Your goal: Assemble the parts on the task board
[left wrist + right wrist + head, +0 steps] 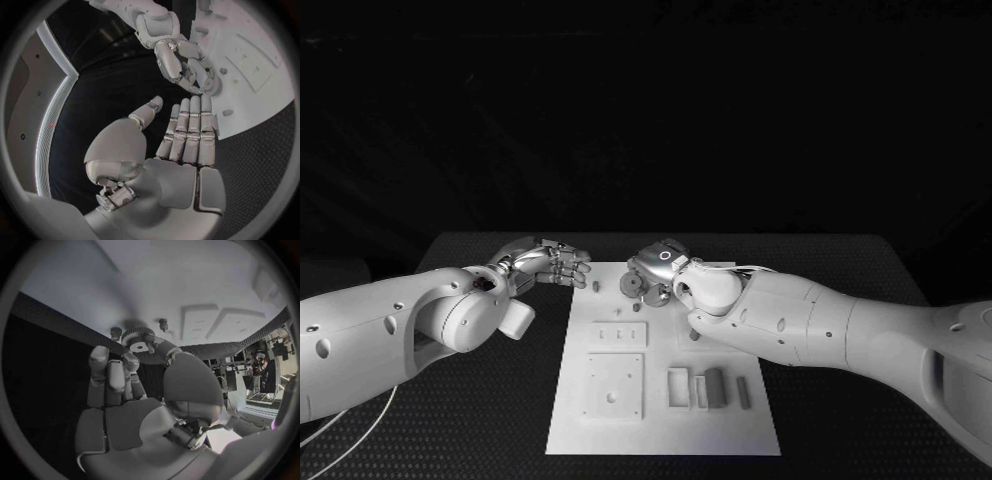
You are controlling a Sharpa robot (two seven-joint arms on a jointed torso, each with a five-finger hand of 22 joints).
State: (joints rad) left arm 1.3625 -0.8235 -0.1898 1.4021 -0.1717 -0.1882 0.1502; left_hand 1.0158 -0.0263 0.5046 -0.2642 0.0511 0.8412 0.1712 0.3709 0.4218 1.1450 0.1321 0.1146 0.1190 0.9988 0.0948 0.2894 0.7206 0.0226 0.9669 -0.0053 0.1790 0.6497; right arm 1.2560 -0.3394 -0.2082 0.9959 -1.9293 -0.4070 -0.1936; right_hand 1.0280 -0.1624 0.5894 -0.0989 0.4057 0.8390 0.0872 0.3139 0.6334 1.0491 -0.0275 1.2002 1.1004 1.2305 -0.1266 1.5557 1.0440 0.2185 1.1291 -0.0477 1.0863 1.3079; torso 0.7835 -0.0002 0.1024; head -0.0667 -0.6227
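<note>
Standing at the far end of the task board (574,400), a small grey gear (139,336) with a finely toothed rim and a pale hub sits flat on the white plate, and the right hand (664,268) pinches it from the side, with fingertips (132,359) clamped against the toothed edge. In the head view the gear (632,287) shows as a dark disc just beside that hand, near the board's far edge. Two short round pegs (116,332) rise from the plate close by, one on either side of the gear.

Toward the board's middle lies a small raised white plate with three slots in a row, and nearer the robot a larger square plate (615,385) with a hole in it sits by the board's left edge. To its right, near the board's near right corner, open white boxes and grey bars lie in a row.

The left hand (548,264) hovers over the black table (488,420) just off the board's far left corner, holding nothing, its fingers (187,130) straight and pressed together side by side with the thumb spread out.
</note>
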